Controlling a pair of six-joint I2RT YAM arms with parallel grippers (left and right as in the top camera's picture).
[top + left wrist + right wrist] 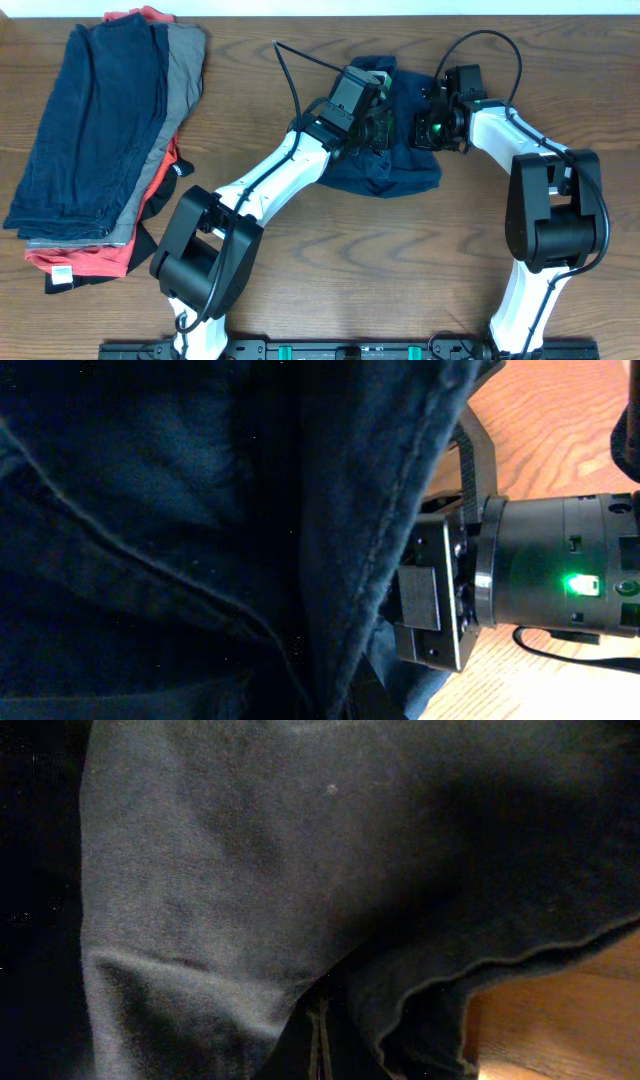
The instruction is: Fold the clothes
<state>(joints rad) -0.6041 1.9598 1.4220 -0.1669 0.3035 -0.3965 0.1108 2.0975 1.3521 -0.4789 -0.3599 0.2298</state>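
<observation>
Dark navy cloth fills nearly all of both wrist views. It belongs to the navy garment (388,172), which lies crumpled on the wooden surface (300,270) at the far middle, between the two arms. In the left wrist view a stitched seam (150,565) runs slantwise across the cloth. Past the cloth's right edge stands the black body of the right end effector (418,125), with a green light (578,584) glowing on the wrist behind it. Its fingers are buried in the cloth there. In the right wrist view the fabric hangs close over the lens. A wavy hem (520,960) crosses the lower right, with a corner of bare wood beneath it.

From overhead, the left end effector (378,128) reaches in from the left and the right one from the right. Both meet at the upper part of the garment, close together. Fabric and the wrist housing hide the fingers of the left one, so I cannot tell whether it is clenched on the cloth or released; the right one is closed.

Well apart, at the far left of the surface, lies a stack of folded clothes (95,130). A navy piece is on top, with grey showing along its right edge. Orange-red and black layers lie beneath, and a small white label (62,272) is at the near corner.
</observation>
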